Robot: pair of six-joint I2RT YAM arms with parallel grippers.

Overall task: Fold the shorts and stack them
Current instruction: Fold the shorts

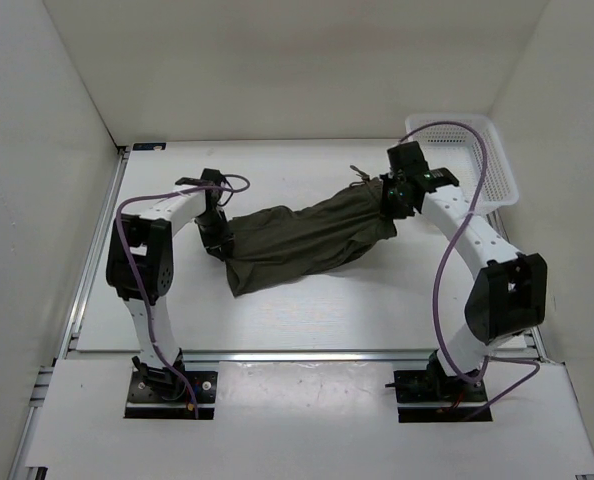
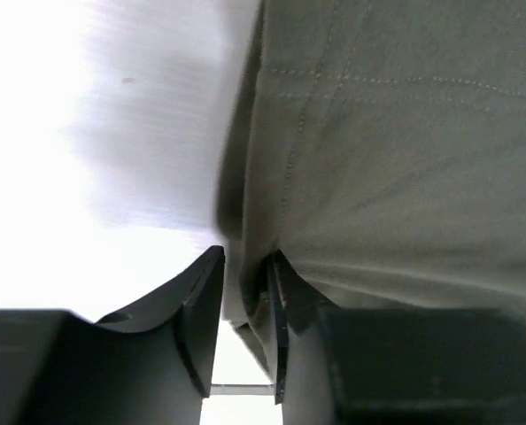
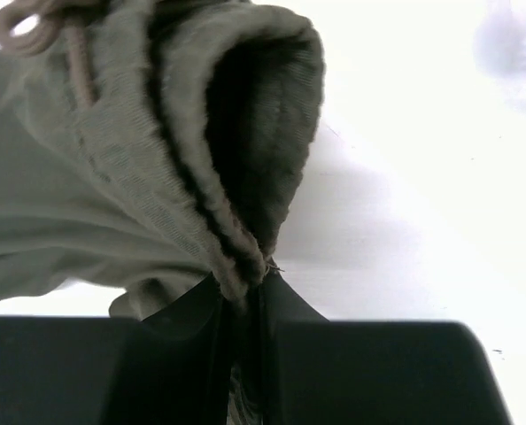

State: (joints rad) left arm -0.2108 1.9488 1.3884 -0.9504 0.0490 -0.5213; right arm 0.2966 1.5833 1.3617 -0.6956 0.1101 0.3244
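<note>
On the table (image 1: 377, 310), the shorts (image 1: 307, 235) are lying stretched across the middle, the left gripper (image 2: 245, 270) opening at their nine o'clock end and the right gripper (image 3: 243, 285) pinching the waistband at two o'clock.

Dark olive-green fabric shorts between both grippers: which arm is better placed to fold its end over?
Probably right: the right gripper pinches the waistband of the shorts, apparently lifted; by the left gripper the fabric sags.
</note>
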